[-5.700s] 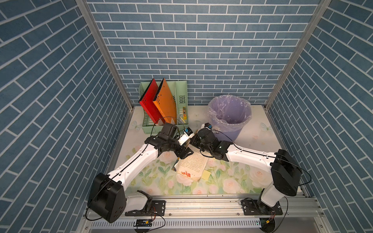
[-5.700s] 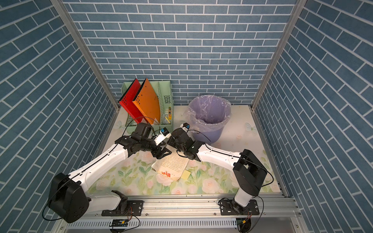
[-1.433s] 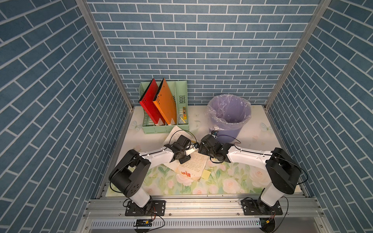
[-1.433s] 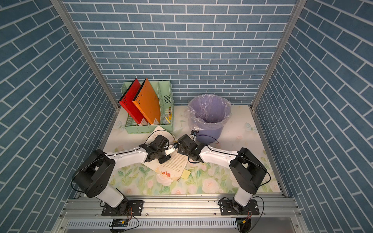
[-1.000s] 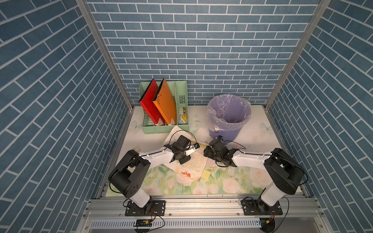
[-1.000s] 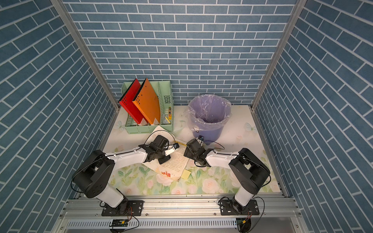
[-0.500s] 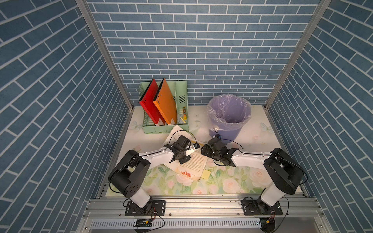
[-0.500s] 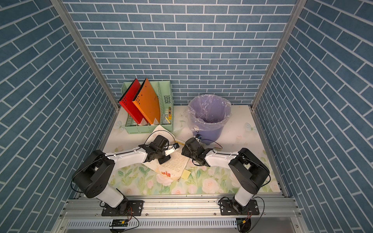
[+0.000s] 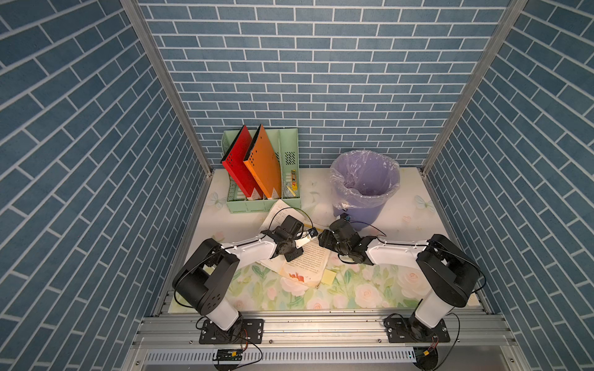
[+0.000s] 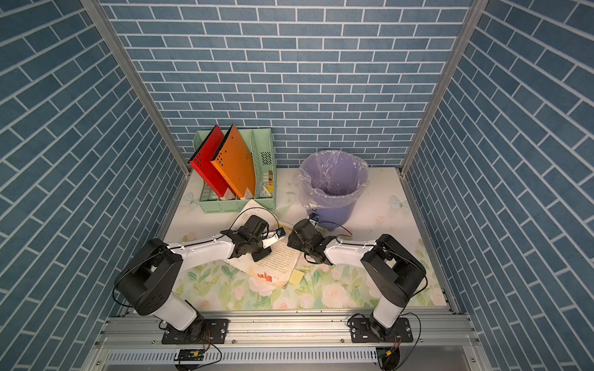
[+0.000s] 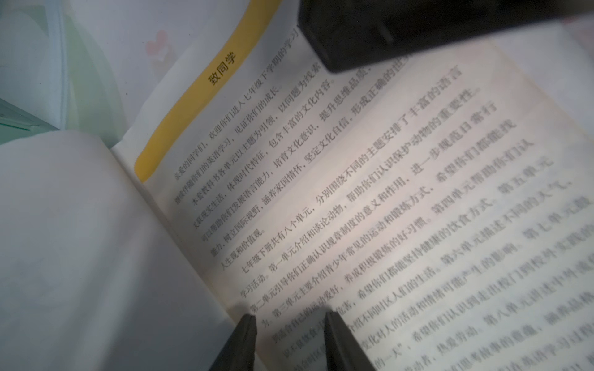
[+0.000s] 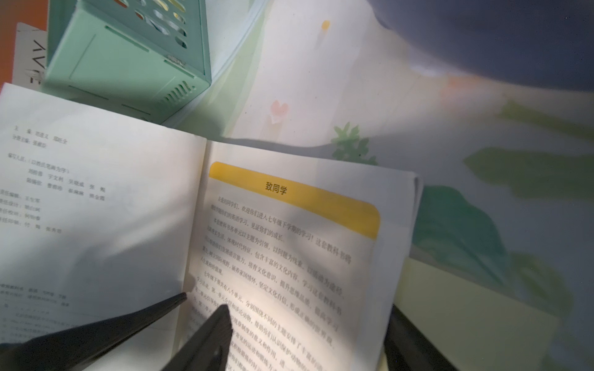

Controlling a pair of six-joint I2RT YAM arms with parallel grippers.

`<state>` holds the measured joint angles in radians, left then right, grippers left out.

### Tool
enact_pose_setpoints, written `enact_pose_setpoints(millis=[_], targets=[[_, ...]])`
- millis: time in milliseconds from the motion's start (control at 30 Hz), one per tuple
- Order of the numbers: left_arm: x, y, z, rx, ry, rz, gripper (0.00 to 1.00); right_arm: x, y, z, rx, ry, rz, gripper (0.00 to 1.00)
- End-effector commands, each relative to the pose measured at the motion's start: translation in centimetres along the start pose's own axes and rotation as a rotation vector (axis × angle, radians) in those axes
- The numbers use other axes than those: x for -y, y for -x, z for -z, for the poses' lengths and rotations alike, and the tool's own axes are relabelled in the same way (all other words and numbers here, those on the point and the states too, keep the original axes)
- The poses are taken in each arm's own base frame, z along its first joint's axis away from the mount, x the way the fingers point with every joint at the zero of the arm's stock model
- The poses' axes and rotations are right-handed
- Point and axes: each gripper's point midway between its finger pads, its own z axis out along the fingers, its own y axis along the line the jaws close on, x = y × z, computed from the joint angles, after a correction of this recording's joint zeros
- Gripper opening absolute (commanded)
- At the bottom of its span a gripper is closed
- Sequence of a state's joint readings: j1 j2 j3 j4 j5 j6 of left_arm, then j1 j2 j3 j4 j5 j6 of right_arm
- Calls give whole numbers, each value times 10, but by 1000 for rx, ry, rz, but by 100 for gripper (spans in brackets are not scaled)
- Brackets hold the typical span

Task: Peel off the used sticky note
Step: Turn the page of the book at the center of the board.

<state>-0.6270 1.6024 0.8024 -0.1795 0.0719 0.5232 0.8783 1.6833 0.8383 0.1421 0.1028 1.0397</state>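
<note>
The left pincer (image 11: 289, 321) has its tips a little parted with nothing between them, low over the open book (image 9: 307, 258) just beside the spine; whether they touch the page I cannot tell; facing it, almost tip to tip, the right pincer (image 9: 322, 240) is spread wide over the right-hand page, gripping nothing; the yellow sticky note (image 9: 328, 276) sticks out from under the book's right-hand pages behind the right pincer, toward the arm bases, just beside the book's corner; beyond the left pincer stands a green file rack (image 9: 247, 205) holding a red folder (image 9: 238, 167) and an orange folder (image 9: 265, 167); beyond the right pincer, a lined purple bin (image 9: 363, 208).
</note>
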Motion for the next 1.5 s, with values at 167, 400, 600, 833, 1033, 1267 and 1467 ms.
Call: enact_pose_setpoints(millis=[167,400,600,833,1033,1267,1467], targets=[[12,-16,0,-41,-41,6,40,-22,4,7,18,43,44,73],[-21,5,30,52,-48,139,39,-49,0,4,-8,164,61,39],[-57,30,104,212,-76,225,42,-74,14,25,46,174,103,5],[-25,32,149,272,-221,275,60,-134,25,42,71,287,24,5],[-15,16,155,273,-254,333,70,-177,29,33,71,325,-86,4],[-17,5,154,280,-239,394,78,-204,30,14,62,343,-108,4],[-18,4,147,275,-246,415,78,-196,22,-4,42,293,-107,5]])
